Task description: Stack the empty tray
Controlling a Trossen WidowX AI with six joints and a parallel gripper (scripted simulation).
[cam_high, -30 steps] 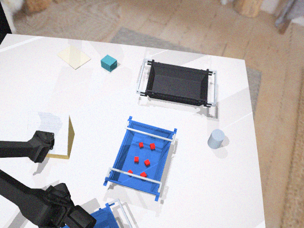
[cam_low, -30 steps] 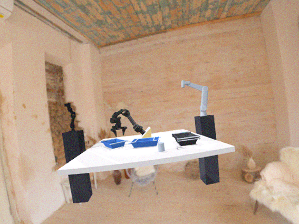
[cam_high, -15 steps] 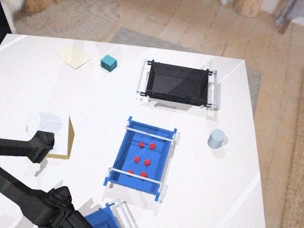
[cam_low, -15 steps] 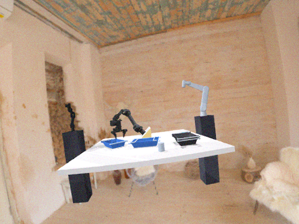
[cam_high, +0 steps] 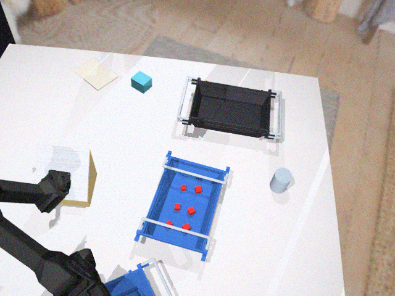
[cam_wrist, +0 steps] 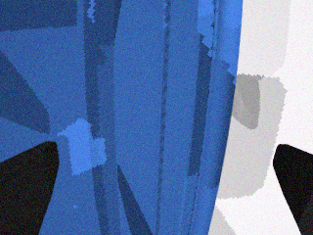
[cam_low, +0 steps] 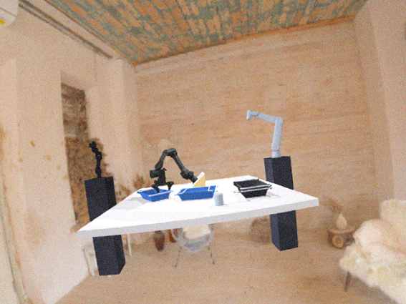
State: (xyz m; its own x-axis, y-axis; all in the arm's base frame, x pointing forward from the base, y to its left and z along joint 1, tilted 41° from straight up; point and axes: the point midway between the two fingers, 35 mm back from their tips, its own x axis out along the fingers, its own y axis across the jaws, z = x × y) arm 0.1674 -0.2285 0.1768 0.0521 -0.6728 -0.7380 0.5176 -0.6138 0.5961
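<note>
The loaded blue tray (cam_high: pixel 181 206) stands mid-table with several red blocks (cam_high: pixel 191 210) inside. Its two wire bars, the far one (cam_high: pixel 194 173) and the near one (cam_high: pixel 176 227), lie in across its top. The empty blue tray (cam_high: pixel 137 282) lies at the near edge, partly cut off; it also shows in the exterior view (cam_low: pixel 154 194). My gripper (cam_wrist: pixel 171 156) is open, low over the empty tray. In the wrist view a blue tray wall (cam_wrist: pixel 170 117) runs between the two dark fingers. I cannot tell whether the fingers touch it. In the top view the fingers are hidden under the arm (cam_high: pixel 73 271).
A black tray (cam_high: pixel 231 108) with its bars swung out stands at the far right. A grey cylinder (cam_high: pixel 281 180) stands right of the loaded tray. A teal cube (cam_high: pixel 141 81) and a cream sheet (cam_high: pixel 95 73) lie at the back. A tan box (cam_high: pixel 76 178) sits at the left.
</note>
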